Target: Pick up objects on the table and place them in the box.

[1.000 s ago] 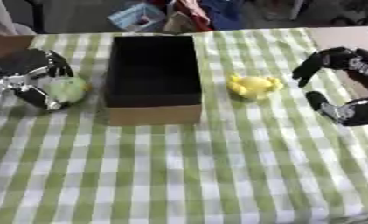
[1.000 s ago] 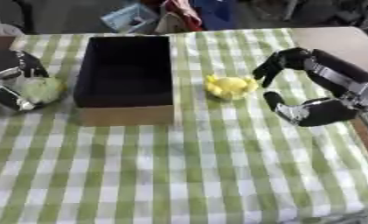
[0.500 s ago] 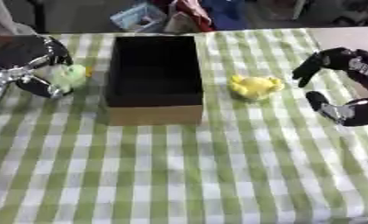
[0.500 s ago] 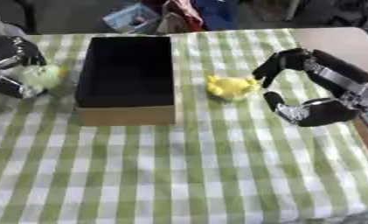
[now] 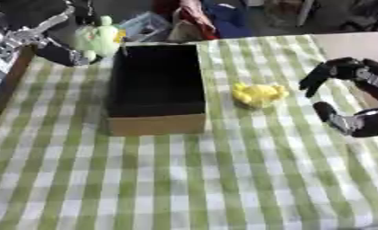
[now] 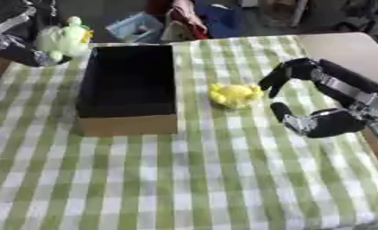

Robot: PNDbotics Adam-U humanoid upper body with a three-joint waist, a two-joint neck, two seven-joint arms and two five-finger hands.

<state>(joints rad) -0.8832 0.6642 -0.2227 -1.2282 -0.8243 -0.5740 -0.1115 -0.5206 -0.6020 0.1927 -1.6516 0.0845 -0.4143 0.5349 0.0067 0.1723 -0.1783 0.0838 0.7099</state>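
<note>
A pale green soft toy [image 5: 98, 38] is held up in the air by my left hand [image 5: 44, 31], whose fingers are curled round it, just left of the box's far left corner. The open brown box [image 5: 156, 87] with a dark inside stands on the checked cloth at left of centre. A yellow soft toy [image 5: 257, 94] lies on the cloth right of the box. My right hand [image 6: 308, 96] hovers a little to the right of the yellow toy, fingers and thumb spread apart, holding nothing.
The table carries a green and white checked cloth [image 5: 191, 179]. Its bare tan corner [image 5: 357, 45] shows at the far right. Clutter of blue and red things [image 5: 191, 20] lies beyond the far edge. A brown edge [image 5: 7, 90] runs along the left.
My left hand has lifted the green toy off the cloth and carried it up and toward the box's far left corner. The right hand has hardly moved.
</note>
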